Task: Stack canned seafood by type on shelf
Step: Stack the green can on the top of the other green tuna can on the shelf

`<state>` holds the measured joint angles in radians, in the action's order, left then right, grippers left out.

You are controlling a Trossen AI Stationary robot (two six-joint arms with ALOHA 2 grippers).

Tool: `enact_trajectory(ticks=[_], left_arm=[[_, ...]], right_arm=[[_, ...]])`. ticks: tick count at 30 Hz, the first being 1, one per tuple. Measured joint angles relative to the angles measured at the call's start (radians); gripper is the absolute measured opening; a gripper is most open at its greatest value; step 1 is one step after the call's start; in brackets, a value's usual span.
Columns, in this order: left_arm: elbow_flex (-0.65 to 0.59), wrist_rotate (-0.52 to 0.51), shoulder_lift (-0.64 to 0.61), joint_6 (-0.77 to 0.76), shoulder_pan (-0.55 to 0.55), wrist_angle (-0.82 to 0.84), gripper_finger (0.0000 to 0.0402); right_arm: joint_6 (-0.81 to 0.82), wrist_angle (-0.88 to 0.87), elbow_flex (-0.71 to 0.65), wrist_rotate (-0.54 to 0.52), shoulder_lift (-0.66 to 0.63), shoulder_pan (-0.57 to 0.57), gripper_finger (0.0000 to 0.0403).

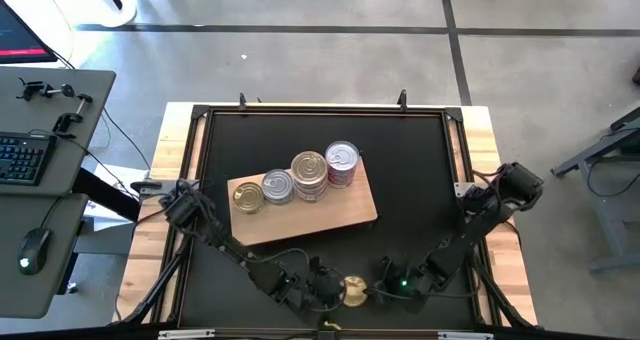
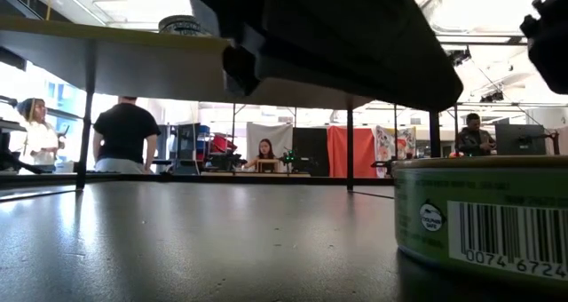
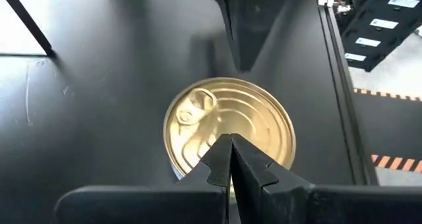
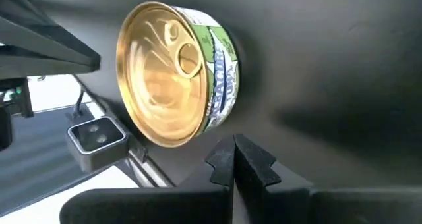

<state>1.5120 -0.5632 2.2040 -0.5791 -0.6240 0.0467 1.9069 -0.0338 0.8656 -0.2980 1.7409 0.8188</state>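
A flat tin with a gold top and a green label (image 1: 352, 290) stands on the black tabletop near its front edge, also seen as the tin (image 2: 484, 222) in the low view. My left gripper (image 3: 231, 140) is shut, its tips over the near side of the gold top (image 3: 227, 122). My right gripper (image 4: 233, 148) is shut too and stands a little off the tin's labelled side (image 4: 221, 66). On the wooden shelf (image 1: 330, 218) stand a gold-topped tin (image 1: 247, 197), a silver one (image 1: 277, 187), a taller gold-topped stack (image 1: 309, 170) and a red-labelled tin (image 1: 342, 162). My left gripper comes at the tin slanting down from the table's left, with its shut fingertips (image 3: 221, 159) in front of the near rim of the gold top (image 3: 198, 159). I cannot tell whether they touch it. The tin sits flat on the tabletop.
The table's raised black rim (image 1: 330, 325) runs close in front of the tin and both grippers. In the low view the shelf (image 2: 106, 60) stands on thin legs. People stand and sit in the room behind (image 2: 124, 133).
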Motion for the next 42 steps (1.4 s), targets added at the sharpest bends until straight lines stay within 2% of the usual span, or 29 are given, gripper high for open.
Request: enact_trajectory(ticks=[3,8,13,31,42], left_arm=[[0.001,0.03,0.003,0.036,0.014,0.0,0.0],[0.002,0.14,0.029,0.045,0.028,0.003,0.0],[0.002,0.117,0.028,0.057,0.018,0.01,0.0],[0.002,0.079,0.028,0.065,-0.012,0.06,0.0],[0.002,0.084,0.028,0.068,-0.006,0.066,0.0]], right_arm=[[-0.011,-0.007,0.033,-0.009,0.039,-0.002,0.0],[-0.029,-0.061,0.087,-0.026,0.07,-0.02,0.0],[-0.029,-0.151,0.111,-0.027,0.07,-0.029,0.0],[-0.031,-0.108,0.115,-0.044,0.07,-0.063,0.0],[-0.111,-0.082,0.16,-0.027,0.071,-0.084,0.0]])
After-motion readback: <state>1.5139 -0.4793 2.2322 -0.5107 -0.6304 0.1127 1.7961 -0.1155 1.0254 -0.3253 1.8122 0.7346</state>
